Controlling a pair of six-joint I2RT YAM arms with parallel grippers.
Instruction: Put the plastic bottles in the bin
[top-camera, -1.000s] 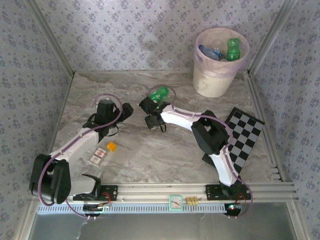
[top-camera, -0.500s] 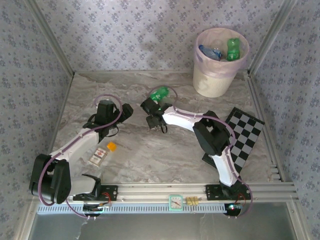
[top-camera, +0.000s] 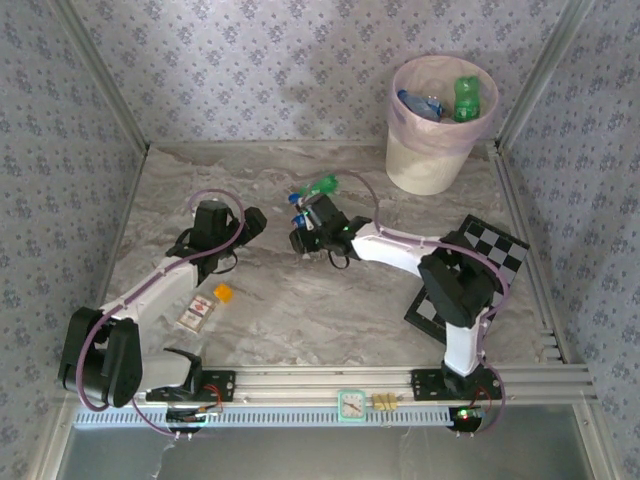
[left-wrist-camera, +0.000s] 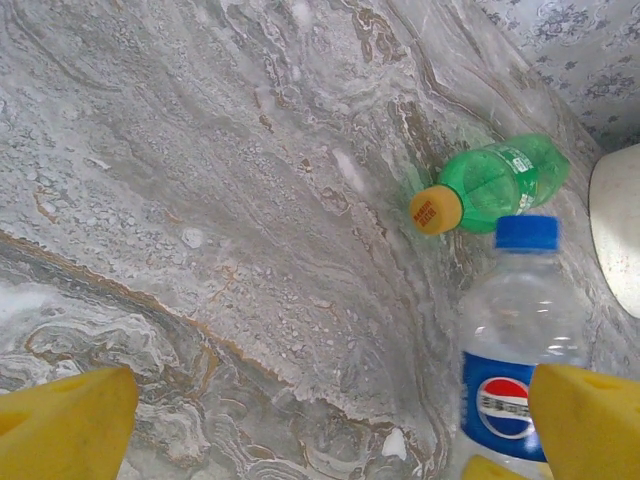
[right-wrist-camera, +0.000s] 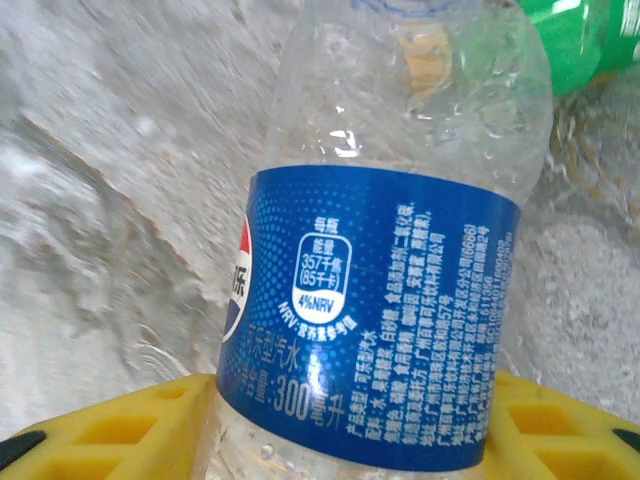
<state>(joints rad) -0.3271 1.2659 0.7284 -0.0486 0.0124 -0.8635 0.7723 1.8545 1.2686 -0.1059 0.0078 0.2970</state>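
A clear plastic bottle with a blue label stands between the yellow fingers of my right gripper, which is shut on its lower body. From above, that gripper and the bottle's blue cap sit mid-table. A green bottle with a yellow cap lies just behind them. My left gripper is open a short way to the left, and its view shows the held bottle and the green bottle. The cream bin with a pink liner stands at the back right, with bottles inside.
A red-and-white packet and a tiny orange piece lie beside the left arm. A checkerboard lies at the right under the right arm. Patterned walls close in the table on three sides.
My right gripper has narrowed onto the clear bottle, and that arm's elbow has swung to the right. The left arm has not moved.
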